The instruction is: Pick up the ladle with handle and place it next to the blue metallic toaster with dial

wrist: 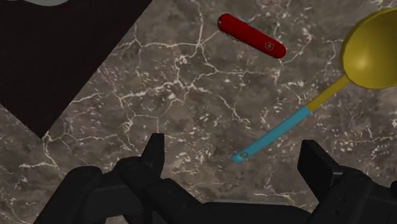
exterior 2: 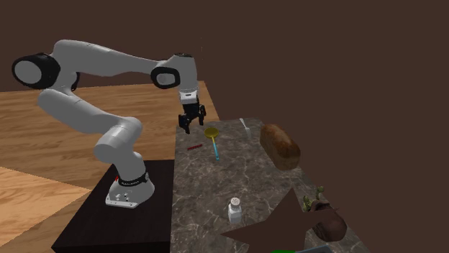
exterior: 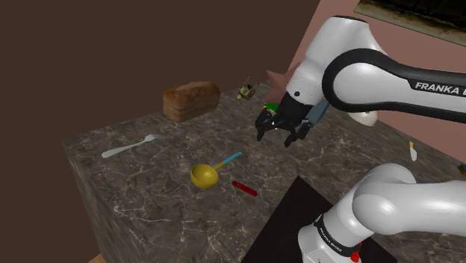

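My fingers (wrist: 154,151) are open and empty, hovering above the marble surface (wrist: 191,95). The ladle (wrist: 324,95) lies flat below, its handle's tip between them. If I pinch only that thin blue end, the heavy bowl could swing down or slip free.

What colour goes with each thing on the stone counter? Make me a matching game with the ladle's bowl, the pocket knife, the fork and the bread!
Things:
1. bowl of the ladle
2. pocket knife
3. fork
4. loaf of bread

Colours:
A. brown
B. yellow
C. pale grey
D. red

Right pairs: 1-B, 2-D, 3-C, 4-A.
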Action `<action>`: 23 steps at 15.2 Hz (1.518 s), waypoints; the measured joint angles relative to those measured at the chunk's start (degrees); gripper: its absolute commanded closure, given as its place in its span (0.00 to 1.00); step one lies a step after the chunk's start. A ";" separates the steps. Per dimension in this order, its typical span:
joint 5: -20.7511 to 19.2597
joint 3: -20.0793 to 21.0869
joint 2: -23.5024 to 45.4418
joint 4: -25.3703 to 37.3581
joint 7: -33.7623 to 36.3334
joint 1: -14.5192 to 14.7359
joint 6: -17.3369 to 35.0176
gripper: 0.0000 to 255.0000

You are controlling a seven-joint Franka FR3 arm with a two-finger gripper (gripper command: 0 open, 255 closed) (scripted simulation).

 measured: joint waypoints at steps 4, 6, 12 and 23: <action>6.44 6.22 3.95 -2.02 11.99 -1.61 7.99 0.00; 9.80 10.40 7.25 -1.99 18.65 -2.41 12.62 0.00; 15.88 23.52 21.11 0.17 37.71 -8.90 29.13 0.00; 14.36 31.22 31.92 0.40 44.35 -14.33 41.19 0.00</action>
